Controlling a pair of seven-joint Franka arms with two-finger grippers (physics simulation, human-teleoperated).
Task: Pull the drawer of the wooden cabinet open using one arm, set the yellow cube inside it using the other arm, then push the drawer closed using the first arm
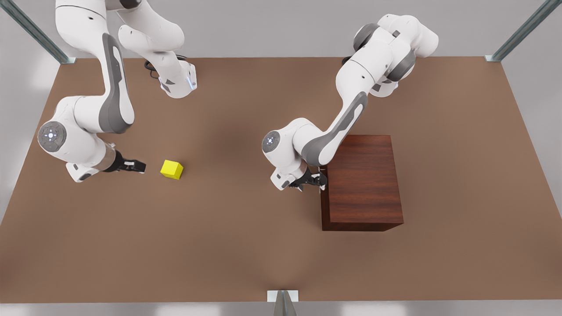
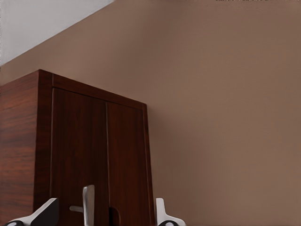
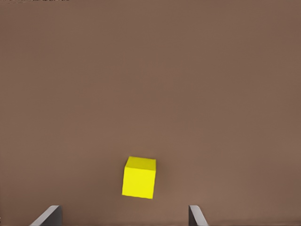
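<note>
Yellow cube point(image 3: 139, 177) just ahead of open right hand point(image 3: 124, 217)

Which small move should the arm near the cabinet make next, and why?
Probably the left gripper should close on the silver handle. Its fingers are open on either side of the bar, and the drawer looks shut in the wooden cabinet. The right gripper waits, open, beside the yellow cube.

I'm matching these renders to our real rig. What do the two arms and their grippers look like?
Both arms are glossy white with rounded links, grey side inlays and grey joint caps bearing a small lit ring. The left gripper and right gripper have black bodies with pale fingers. A black cable loops at the base of the arm on the front view's left.
</note>
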